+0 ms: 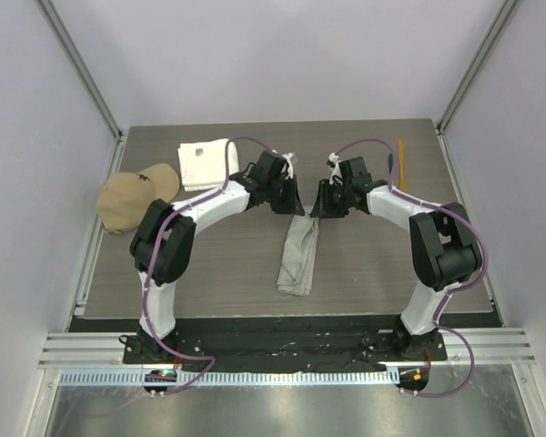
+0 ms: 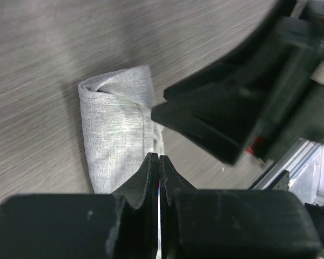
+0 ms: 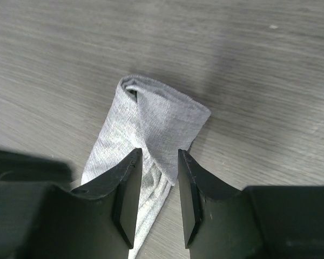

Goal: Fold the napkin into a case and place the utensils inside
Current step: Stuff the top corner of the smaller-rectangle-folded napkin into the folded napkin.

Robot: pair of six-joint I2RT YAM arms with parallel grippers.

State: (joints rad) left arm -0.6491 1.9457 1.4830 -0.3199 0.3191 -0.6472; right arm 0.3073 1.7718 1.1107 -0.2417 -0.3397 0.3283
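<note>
The napkin [image 1: 298, 255] lies mid-table as a narrow folded strip, with both tools over its far end. My left gripper [image 2: 159, 162] is closed, and I see nothing between its fingers. My right gripper [image 3: 157, 162] stands parted, astride the cloth. I'd pinch only the top layer, lift slowly and keep the edges aligned, so the pocket can take the utensils [image 1: 398, 162] waiting far right.

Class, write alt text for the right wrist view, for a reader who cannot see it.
A folded grey napkin lies on a wood-grain table, its far end open like a pocket. The open right tool hangs over its near part.
</note>
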